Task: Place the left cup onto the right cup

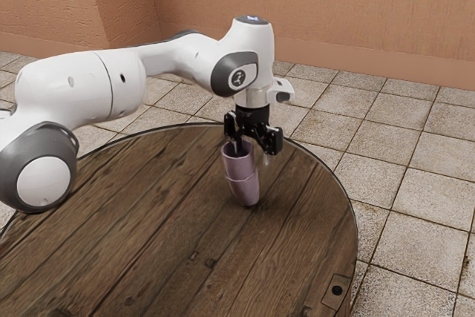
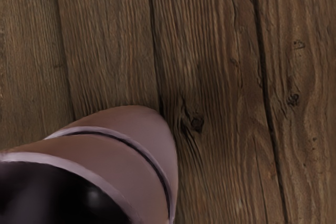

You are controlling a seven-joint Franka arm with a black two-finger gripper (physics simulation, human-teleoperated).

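left cup (image 1: 237,159) nested in right cup (image 1: 248,191), mid-frame on the wooden table (image 1: 148,243).
the gripper (image 1: 249,148) was seen at the upper rim; its grip could not be told. the right cup's mouth was hidden; the arm's joint mark (image 1: 239,76) was unreadable.

We see two mauve tapered cups, stacked. The upper cup (image 1: 237,162) (image 2: 94,156) is nested mouth-up in the lower cup (image 1: 249,189) (image 2: 147,129), with its rim and upper wall standing proud of the lower rim. Its interior reads dark. The stack leans slightly, top toward the left. The lower cup's base sits on the table (image 1: 148,235), right of the middle of the top.
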